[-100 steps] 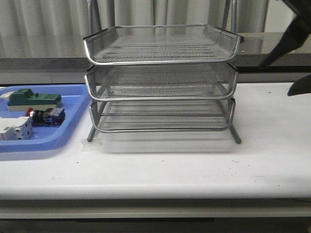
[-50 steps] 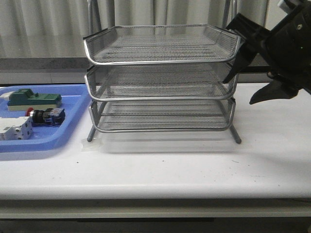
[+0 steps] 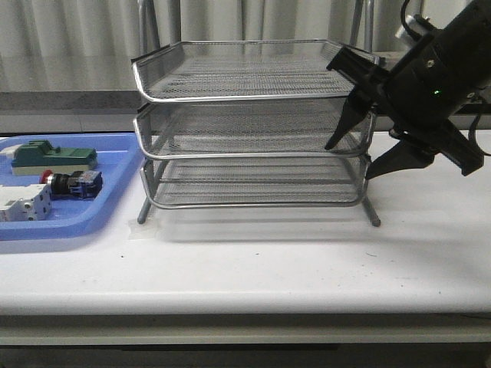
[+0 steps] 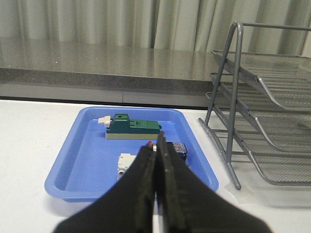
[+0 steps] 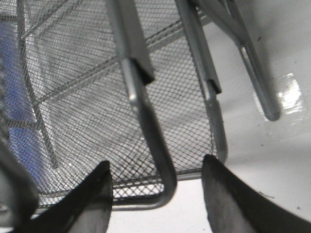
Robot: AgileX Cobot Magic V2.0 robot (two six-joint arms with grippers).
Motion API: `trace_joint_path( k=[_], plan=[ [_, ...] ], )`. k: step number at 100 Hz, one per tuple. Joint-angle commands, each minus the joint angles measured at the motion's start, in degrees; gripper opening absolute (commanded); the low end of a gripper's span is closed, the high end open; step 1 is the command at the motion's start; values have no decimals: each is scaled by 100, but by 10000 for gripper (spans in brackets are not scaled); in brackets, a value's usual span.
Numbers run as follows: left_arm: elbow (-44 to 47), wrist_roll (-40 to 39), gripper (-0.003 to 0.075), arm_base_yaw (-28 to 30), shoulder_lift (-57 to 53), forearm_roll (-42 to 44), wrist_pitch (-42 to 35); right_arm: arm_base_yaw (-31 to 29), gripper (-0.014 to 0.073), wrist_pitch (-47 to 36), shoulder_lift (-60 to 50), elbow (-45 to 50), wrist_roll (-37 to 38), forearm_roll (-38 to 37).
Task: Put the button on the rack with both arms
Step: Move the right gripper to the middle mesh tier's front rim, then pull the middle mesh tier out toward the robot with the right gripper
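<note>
The button (image 3: 70, 183), red head and black-blue body, lies in the blue tray (image 3: 107, 207) at the left; in the left wrist view it (image 4: 176, 148) is partly hidden behind my fingers. The three-tier silver wire rack (image 3: 253, 123) stands mid-table. My right gripper (image 3: 349, 162) is open at the rack's right front corner, one finger in front of the middle tier's corner. In the right wrist view the open fingers (image 5: 155, 171) straddle a tray's front corner rim (image 5: 163, 184). My left gripper (image 4: 158, 148) is shut and empty, in the air before the blue tray; it is out of the front view.
The blue tray also holds a green block (image 3: 54, 156) and a white breaker (image 3: 23, 205). The rack's frame legs (image 3: 374, 215) rest on the white table. A grey ledge and curtains run behind.
My right arm has swung in from the far right and lowered, bringing its open fingers to the rack's right front corner. The button and trays have not moved.
</note>
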Motion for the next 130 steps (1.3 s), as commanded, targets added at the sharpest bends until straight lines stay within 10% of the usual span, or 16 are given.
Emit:
trace_joint_path(
  k=[1, 39, 130],
  plan=[
    [248, 13, -20, 7, -179, -36, -500, -19, 389, -347, -172, -223, -125, 345],
    [248, 13, -20, 7, -179, -36, -500, -19, 42, -298, -160, -215, -125, 351],
    [248, 13, -20, 7, -179, -36, -500, 737, 33, -790, -750, 1697, -412, 223]
  ],
)
